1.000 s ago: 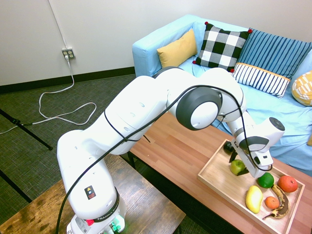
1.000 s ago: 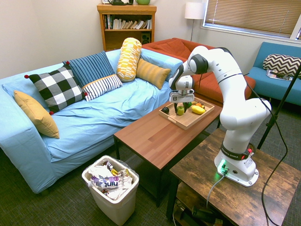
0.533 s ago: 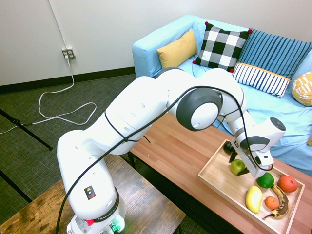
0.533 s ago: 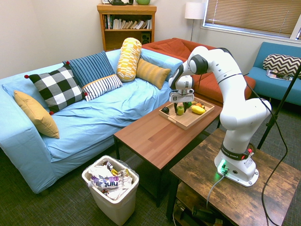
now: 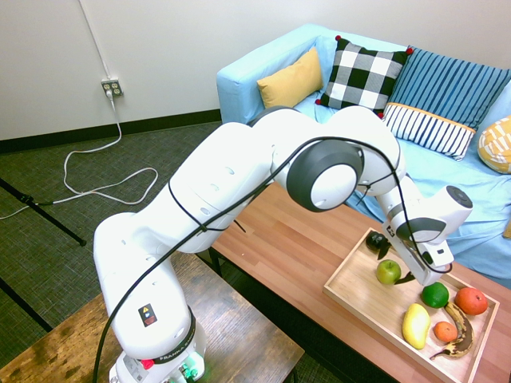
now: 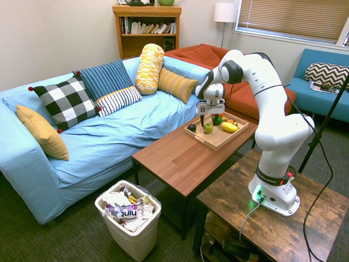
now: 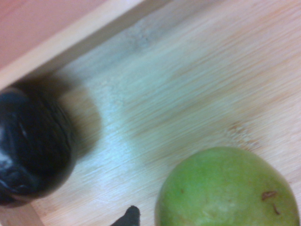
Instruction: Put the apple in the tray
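Apple (image 5: 388, 271) resting in tray (image 5: 351, 289) beside black avocado (image 5: 375, 240), gripper (image 5: 405, 277) just above apple, fingers spread apart, holding nothing

A reddish-brown wooden coffee table (image 5: 295, 247) carries the pale wooden tray (image 5: 351, 289) near one end.

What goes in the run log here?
apple in tray | claw open, empty, above apple | avocado beside apple
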Controlling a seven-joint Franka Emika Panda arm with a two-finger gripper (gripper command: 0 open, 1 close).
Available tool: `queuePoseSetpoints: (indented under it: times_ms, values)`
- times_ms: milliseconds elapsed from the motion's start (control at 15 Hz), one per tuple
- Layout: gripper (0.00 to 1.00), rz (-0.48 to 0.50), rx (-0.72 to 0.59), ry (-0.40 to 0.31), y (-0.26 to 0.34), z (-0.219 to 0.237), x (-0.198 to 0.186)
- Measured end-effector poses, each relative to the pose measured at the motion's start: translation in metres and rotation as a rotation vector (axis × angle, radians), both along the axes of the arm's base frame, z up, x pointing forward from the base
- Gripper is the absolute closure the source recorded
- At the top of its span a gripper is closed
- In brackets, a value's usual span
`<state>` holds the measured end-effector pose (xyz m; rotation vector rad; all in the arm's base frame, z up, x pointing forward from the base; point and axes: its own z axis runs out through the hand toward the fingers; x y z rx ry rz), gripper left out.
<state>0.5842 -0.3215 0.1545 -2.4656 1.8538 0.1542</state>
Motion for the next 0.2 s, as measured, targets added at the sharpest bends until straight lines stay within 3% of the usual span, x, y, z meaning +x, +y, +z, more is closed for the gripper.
queuePoseSetpoints:
  times_ms: [200]
  values:
    - [0.00, -0.011, -0.010, -0.040, -0.006, 0.044, -0.008]
